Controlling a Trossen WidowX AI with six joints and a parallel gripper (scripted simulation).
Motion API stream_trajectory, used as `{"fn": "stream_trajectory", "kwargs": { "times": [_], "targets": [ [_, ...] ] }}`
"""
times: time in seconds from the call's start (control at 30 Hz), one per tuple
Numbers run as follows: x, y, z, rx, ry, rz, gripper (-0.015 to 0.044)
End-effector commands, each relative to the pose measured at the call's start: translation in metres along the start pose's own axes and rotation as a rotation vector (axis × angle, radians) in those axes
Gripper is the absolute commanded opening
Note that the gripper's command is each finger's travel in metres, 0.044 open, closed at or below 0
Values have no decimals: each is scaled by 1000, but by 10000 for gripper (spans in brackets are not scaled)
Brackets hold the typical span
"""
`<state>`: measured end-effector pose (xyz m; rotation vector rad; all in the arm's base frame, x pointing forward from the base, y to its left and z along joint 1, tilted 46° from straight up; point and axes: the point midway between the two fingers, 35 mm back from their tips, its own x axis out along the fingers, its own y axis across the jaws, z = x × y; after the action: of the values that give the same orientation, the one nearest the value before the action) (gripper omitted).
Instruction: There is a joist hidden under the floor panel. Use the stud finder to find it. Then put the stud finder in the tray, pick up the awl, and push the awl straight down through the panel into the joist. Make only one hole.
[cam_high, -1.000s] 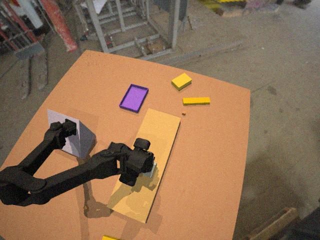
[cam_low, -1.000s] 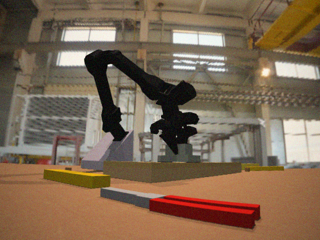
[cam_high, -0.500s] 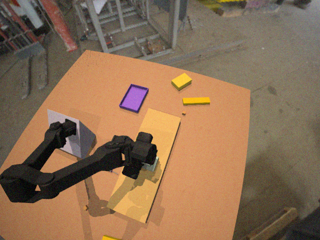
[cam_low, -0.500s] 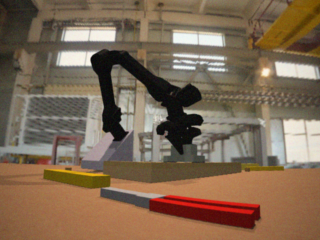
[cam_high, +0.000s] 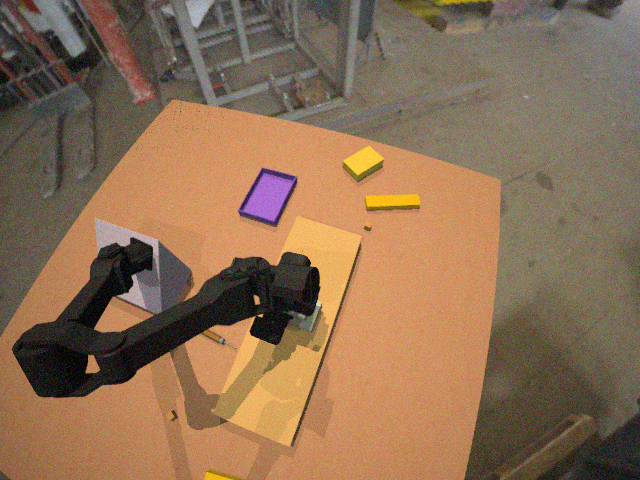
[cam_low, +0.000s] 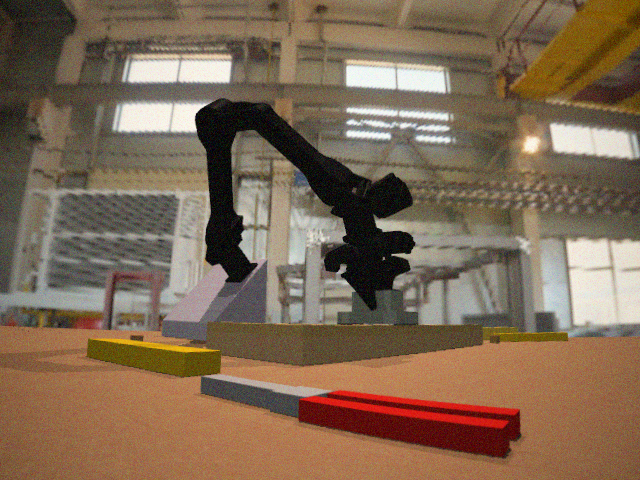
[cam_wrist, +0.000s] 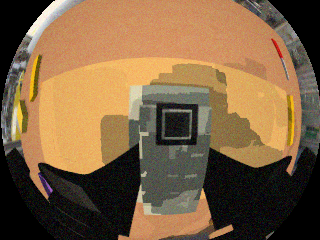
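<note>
My gripper (cam_low: 376, 304) is shut on the grey-green stud finder (cam_high: 309, 318) (cam_low: 399, 308) (cam_wrist: 172, 172). The stud finder sits upright at the top face of the floor panel (cam_high: 330, 253) (cam_low: 258, 341) (cam_wrist: 70, 115), near the middle of its length. Its square window (cam_wrist: 176, 124) is dark inside a black frame in the wrist view. The awl (cam_high: 214, 336) lies on the table beside the panel, partly hidden under the arm, its thin tip toward the panel. The purple tray (cam_high: 268, 197) (cam_wrist: 45, 185) is empty, beyond the panel's far end.
A yellow block (cam_high: 363, 162) and a yellow bar (cam_high: 392, 202) lie beyond the panel. Another yellow bar (cam_low: 152, 356) and a red-handled grey tool (cam_low: 403, 421) lie near the other end. A lilac wedge (cam_high: 134, 263) stands at the arm's base. Small brown cubes lie about.
</note>
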<state>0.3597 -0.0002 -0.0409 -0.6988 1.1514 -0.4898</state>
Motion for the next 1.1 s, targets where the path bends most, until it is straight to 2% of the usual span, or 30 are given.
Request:
{"fn": "stream_trajectory", "kwargs": {
  "times": [0.0,1.07],
  "targets": [
    [0,10,-1,-2,2,1,0],
    [0,71,-1,-1,1,3,0]
  ]
}}
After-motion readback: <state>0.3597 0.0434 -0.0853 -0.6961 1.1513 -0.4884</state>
